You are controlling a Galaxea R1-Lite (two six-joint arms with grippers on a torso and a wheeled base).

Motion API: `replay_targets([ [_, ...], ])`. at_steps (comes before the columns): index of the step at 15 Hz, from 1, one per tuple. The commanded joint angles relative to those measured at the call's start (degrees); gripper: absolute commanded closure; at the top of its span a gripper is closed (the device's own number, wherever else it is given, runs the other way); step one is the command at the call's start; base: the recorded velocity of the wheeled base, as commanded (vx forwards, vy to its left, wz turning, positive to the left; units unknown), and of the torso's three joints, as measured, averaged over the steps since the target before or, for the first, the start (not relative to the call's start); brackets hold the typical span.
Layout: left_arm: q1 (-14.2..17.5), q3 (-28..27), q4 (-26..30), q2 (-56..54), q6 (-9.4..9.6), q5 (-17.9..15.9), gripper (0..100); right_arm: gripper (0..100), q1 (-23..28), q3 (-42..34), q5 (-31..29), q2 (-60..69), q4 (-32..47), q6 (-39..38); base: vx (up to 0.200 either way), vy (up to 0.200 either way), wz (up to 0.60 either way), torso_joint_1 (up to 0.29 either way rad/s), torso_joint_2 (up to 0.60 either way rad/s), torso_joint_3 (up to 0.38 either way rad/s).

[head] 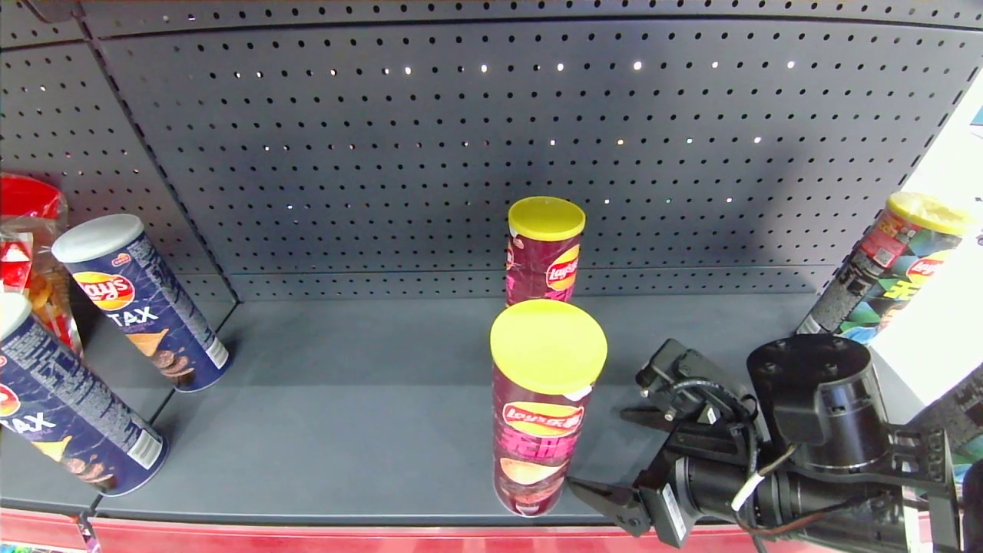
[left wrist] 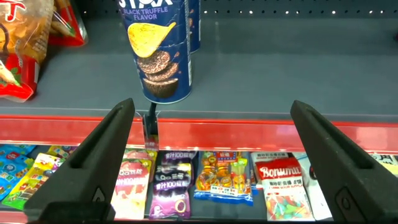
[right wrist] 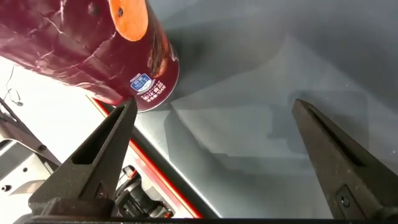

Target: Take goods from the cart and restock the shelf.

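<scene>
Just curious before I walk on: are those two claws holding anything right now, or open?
Left gripper: open, holding nothing.
Right gripper: open, holding nothing, beside the front yellow-lidded maroon chip tube.

Right gripper [head: 607, 453]: jaws spread wide, slanting downward.
Right wrist [head: 822, 415]: black, cabled, directly behind the pincer.
Left gripper [left wrist: 211, 162]: jaws wide apart, tips pointing forward.

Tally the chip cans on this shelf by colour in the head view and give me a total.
Maroon cans: 2
Blue cans: 2
Black-and-green cans: 2
Total: 6
</scene>
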State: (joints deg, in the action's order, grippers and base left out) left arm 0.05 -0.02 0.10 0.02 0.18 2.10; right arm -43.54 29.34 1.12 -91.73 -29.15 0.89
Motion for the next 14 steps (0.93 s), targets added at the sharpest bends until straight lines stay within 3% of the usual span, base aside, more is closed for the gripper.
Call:
replay_targets([
  [1, 0.0, 0.0, 0.0, 0.0, -0.01, 0.0, 0, 0, 0.0, -0.3, 0.0, 0.0, 0.0, 0.0, 0.000, 0.000, 0.00, 0.000, 0.00, 0.000],
  [14, 0.0, -0.1, 0.0, 0.0, -0.01, 0.0, 0, 0, 0.1, 1.2, 0.0, 0.0, 0.0, 0.1, 0.000, 0.000, 0.00, 0.000, 0.00, 0.000],
])
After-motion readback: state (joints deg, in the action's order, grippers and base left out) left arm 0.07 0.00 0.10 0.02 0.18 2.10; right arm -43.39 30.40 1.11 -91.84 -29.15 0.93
